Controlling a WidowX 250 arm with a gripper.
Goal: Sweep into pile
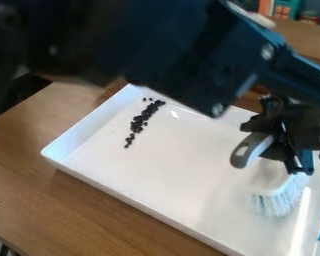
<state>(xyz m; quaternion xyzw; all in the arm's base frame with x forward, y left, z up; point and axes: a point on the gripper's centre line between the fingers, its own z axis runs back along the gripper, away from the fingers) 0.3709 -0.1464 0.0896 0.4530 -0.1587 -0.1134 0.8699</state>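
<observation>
A single row is formed by small, dark, matte-looking pieces [141, 117], rounded and lumpy like beads or beans. They are seen inside the tray, toward the left of the view; an exact count is not allowed by their crowding (a few loose ones are scattered at both ends of the line). Well apart from them, at the right side of the tray, one brush [279, 195] is seen, with pale, bluish-white, stiff-looking bristles set in a thick tuft and a smooth grey-and-white handle ended by a rounded loop. The brush is gripped by the black tool [293, 150], which is closed around it only as far as is allowed by the handle. Whether the tray floor is touched by the bristles cannot be told. All this is framed by one white, glossy, shallow tray [122, 194], straight-sided with softened corners and a raised rim. The tray is carried by a brown table [56, 205] with fine wood grain. The upper view is crossed by one dark, hard-edged arm [189, 50], on which round metal screws are seen.
</observation>
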